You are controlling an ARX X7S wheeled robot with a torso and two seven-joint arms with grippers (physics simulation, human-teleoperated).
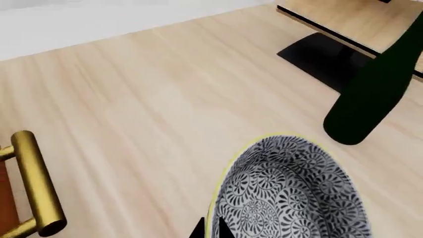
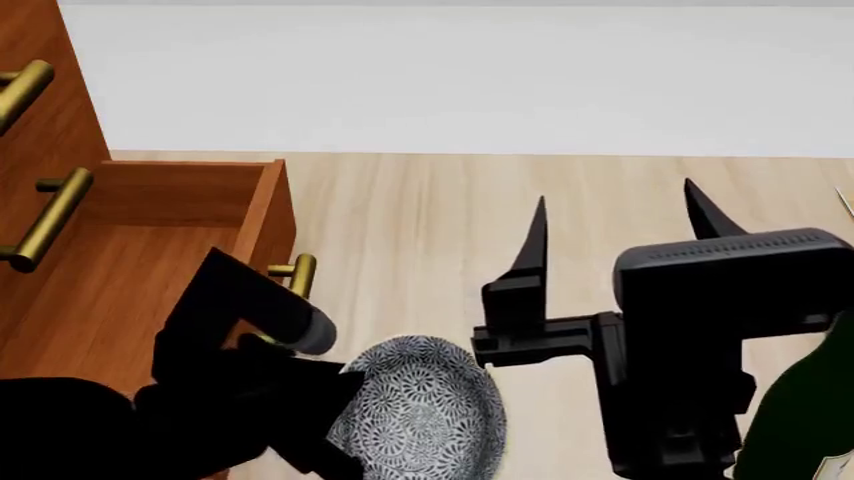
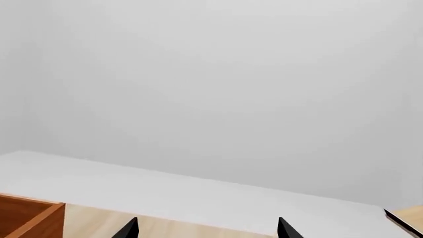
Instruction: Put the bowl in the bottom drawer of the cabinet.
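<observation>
The blue-grey patterned bowl hangs tilted above the floor, just right of the front of the pulled-out bottom drawer. My left gripper is shut on the bowl, one fingertip on each side of its pale rim. The drawer's brass handle sits close to the bowl's left, and the same handle also shows in the left wrist view. The reddish-brown cabinet rises at the far left. My right gripper is open and holds nothing, raised to the right of the bowl. In its own view the right gripper faces the wall.
A dark green bottle stands on the light wood floor close to the bowl. Beyond it is a light wooden piece with a black base. A white wall closes the back. The upper drawers' brass handles stick out at the left.
</observation>
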